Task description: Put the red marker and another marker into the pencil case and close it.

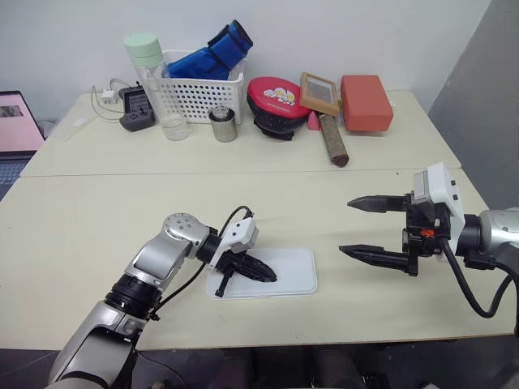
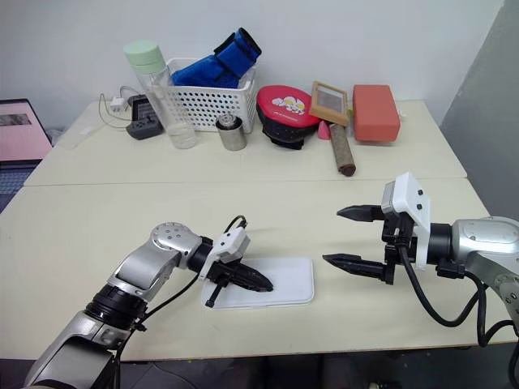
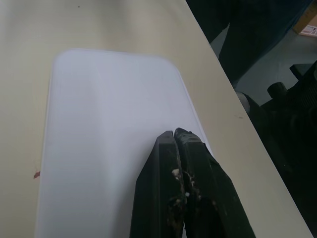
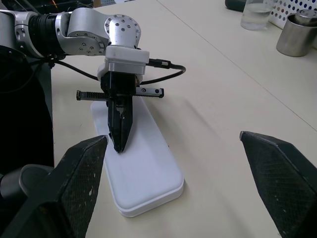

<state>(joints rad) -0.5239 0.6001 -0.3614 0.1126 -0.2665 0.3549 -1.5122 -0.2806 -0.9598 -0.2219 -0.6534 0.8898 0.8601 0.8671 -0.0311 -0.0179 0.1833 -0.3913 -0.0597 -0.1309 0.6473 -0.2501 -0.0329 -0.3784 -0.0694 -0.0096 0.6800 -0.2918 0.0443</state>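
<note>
The pencil case (image 1: 293, 271) is a flat white box with rounded corners, lying with its lid up near the table's front edge. My left gripper (image 1: 270, 276) is shut with nothing between its fingers, and its tips rest on or just above the lid's middle. My right gripper (image 1: 345, 226) hangs open above the table, a little to the right of the case, with its tips pointing toward the case. From the right wrist the left gripper (image 4: 119, 146) points down at the lid (image 4: 148, 173). The red marker and the other marker are out of view.
Along the far side stand a white lattice basket (image 1: 199, 93) holding a blue item, a clear bottle (image 1: 158, 85), a metal cup (image 1: 223, 124), a red round case (image 1: 276, 101), a brown roll (image 1: 332, 139) and an orange-red box (image 1: 366, 103). A laptop (image 1: 16, 121) sits at the left edge.
</note>
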